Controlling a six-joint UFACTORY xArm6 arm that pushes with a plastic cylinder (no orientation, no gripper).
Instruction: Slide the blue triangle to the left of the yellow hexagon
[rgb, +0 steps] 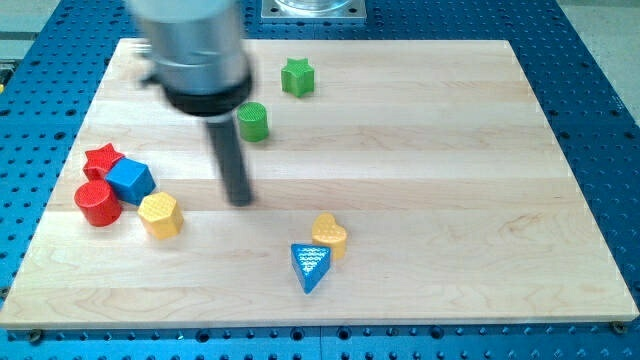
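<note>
- Camera view shows my tip (240, 199), a bare rod with no pincer, holding nothing, well apart from the blue triangle (310, 265).
- Triangle touches the yellow heart (331, 236); pushing may drag both.
- Yellow hexagon (160, 214) sits near the blue cube (130, 180); overshoot may disturb them.

We can read no text, label, brand, number or sign anywhere in this view. The board (420, 150) shows only bare wood grain, and the blocks on it carry no lettering that we can make out. The blue triangle (310, 266) has a fine ridged pattern on its top face, but we see no characters in it. The rod and the grey cylinder (195, 55) above it are blurred, and we find no marking on them. The blue perforated table (600, 100) around the board shows only rows of holes.
</note>
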